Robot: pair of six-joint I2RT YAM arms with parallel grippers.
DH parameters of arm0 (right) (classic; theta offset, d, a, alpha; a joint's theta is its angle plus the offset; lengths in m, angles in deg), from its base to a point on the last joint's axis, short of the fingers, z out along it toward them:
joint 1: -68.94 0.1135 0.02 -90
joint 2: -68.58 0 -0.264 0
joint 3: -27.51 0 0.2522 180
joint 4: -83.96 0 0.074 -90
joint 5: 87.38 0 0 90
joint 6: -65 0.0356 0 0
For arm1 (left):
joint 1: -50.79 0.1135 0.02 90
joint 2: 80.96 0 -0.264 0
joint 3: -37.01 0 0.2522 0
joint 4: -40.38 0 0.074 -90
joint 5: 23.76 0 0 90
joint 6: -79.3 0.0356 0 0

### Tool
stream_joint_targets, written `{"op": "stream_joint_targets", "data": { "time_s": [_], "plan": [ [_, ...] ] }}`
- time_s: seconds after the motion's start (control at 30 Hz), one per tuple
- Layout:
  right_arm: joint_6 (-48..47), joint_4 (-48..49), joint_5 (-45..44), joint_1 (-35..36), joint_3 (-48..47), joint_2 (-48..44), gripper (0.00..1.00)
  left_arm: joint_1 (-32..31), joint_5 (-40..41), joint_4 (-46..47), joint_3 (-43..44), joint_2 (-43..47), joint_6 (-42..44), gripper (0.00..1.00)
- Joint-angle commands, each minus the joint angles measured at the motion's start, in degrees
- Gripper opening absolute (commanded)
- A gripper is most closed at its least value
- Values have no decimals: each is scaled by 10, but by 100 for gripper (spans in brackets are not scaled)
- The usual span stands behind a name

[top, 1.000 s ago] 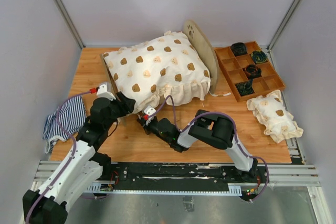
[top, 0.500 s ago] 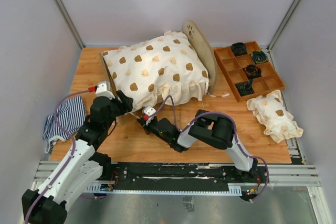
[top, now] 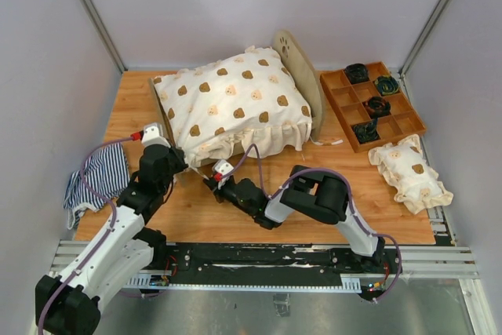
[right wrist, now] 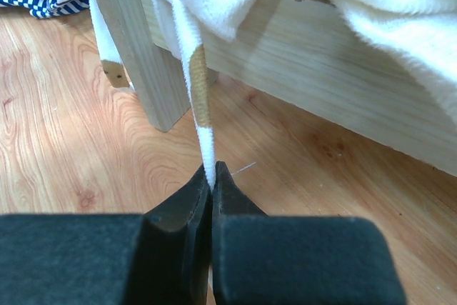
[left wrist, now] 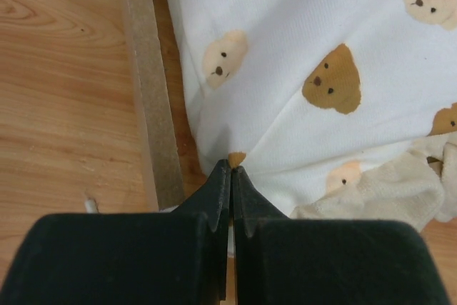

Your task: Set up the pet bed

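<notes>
Left pincer (left wrist: 230,168) clenches the printed cover (left wrist: 285,48) edge directly ahead. Right pincer (right wrist: 212,171) grips its hem lower down, presumably tensioning the fabric for spreading over the pet bed (right wrist: 343,55).

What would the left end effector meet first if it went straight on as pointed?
The bear-print cover, whose edge the left end effector pinches; the pet bed rail lies left of that line.

Compartment tray (top: 339,84) far right, striped cloth (top: 98,180) left, small pillow (top: 410,172)
</notes>
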Motion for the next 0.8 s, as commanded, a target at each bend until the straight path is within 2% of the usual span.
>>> {"op": "stream_joint_targets", "data": {
  "time_s": [0.0, 0.27, 0.43, 0.53, 0.6, 0.77],
  "plan": [
    [-5, 36, -2, 7, 13, 24, 0, 3, 68, 20, 21, -14, 10, 0],
    [-32, 32, -32, 13, 9, 56, 0, 3, 94, 21, 69, -34, 24, 0],
    [-70, 34, -28, 13, 43, 8, 2, 2, 58, 12, 71, -28, 16, 0],
    [-101, 26, -31, 13, 77, -54, 24, 3, 34, 8, 62, -15, 10, 0],
    [-110, 21, -35, 13, 96, -91, 35, 3, 20, 5, 57, -5, 7, 0],
    [-95, 15, -33, 13, 113, -156, 39, 3, 7, 6, 43, 16, 6, 0]
  ]
}}
